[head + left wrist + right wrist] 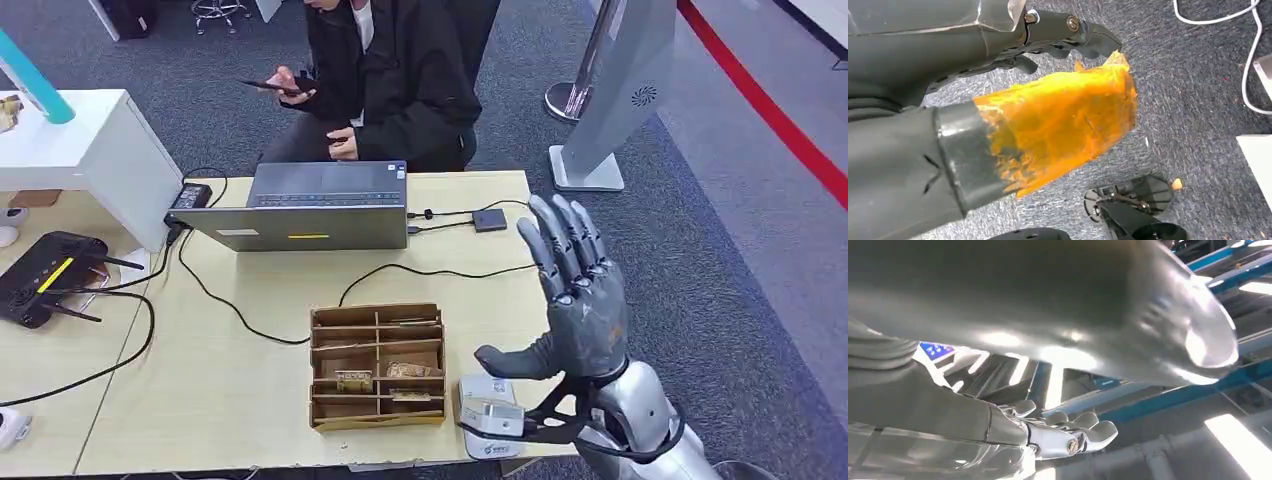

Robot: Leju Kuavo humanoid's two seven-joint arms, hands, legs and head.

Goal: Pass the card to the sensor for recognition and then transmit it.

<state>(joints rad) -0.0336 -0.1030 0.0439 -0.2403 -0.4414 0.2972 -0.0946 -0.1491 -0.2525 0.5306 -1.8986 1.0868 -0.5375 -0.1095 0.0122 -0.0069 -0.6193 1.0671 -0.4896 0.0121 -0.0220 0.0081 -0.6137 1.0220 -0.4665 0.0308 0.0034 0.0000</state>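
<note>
One table [240, 380] of pale wood took up most of the head view. At its far side I saw a seated person [400, 80] in dark clothing holding a phone. A grey laptop [320, 205] stood closed-side toward me near the far edge. Nearer the front edge sat a cardboard box [377, 365] divided into compartments.

The right hand [580, 300] was raised upright above the table's right part, to the right of the box, fingers [565, 235] spread wide and holding nothing. The left hand [998, 125] hung over grey carpet, its thumb wrapped in orange tape; the fingers [1068, 30] were loosely bent, apart from the thumb, with nothing between them.

The white sensor [488, 415] lay just beside the box's right side, at the front edge, below the right thumb. I noted the cards [352, 380] lying in the box's middle and lower compartments.
</note>
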